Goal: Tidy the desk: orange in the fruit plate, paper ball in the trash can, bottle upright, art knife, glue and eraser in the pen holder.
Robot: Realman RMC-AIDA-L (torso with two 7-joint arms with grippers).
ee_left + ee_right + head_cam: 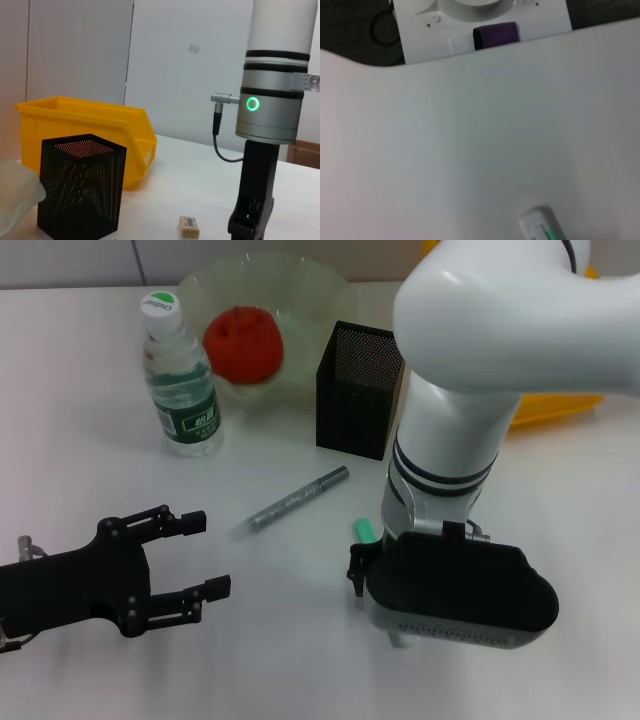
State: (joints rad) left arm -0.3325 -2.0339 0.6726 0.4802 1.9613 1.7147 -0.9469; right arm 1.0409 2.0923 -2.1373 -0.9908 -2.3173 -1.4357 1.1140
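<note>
With the orange [243,343] already sitting in the fruit plate [310,280], the right gripper [357,575], its fingers hidden, is closing on the green-tipped glue [365,531], while the left gripper [205,555] is waiting spread.

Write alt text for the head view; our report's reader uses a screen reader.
The right arm's claw reaches down to a small green-tipped stick on a white desk. Behind stand an upright bottle, an orange in a plate, a black mesh holder; the left claw waits open.
</note>
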